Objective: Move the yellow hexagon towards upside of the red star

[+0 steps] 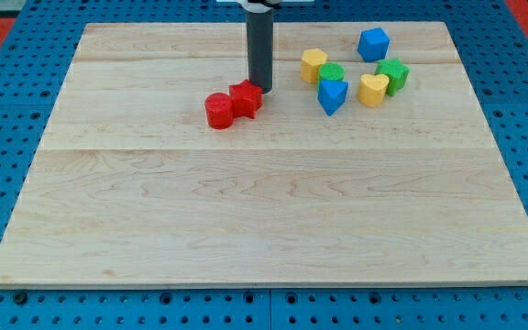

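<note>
The yellow hexagon (313,65) sits in the upper right part of the wooden board, at the left end of a cluster of blocks. The red star (246,98) lies left of it, near the board's upper middle, touching a red round block (218,111) on its lower left. My tip (260,87) is a dark rod standing just at the star's upper right edge, touching or nearly touching it. The tip is left of the yellow hexagon, with a gap between them.
Beside the hexagon are a green block (332,73), a blue triangular block (332,94), a yellow heart (373,89), a green star-like block (393,74) and a blue block (373,43). The wooden board (246,220) lies on a blue pegboard.
</note>
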{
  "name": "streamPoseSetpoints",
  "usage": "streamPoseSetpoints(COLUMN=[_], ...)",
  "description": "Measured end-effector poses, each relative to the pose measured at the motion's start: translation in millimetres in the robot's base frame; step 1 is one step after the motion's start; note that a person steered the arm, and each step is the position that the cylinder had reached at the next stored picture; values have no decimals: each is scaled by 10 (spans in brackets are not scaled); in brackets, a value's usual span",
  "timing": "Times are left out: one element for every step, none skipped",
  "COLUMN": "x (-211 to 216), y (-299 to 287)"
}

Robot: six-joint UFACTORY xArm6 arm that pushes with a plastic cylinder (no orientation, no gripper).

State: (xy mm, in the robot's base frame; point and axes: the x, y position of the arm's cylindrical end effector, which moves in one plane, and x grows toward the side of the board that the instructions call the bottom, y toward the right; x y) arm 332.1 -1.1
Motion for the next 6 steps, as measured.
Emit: streamPoseSetpoints(x=[-360,-778,-966,-687,-484,-501], y=[92,-44,643,1193,876,433])
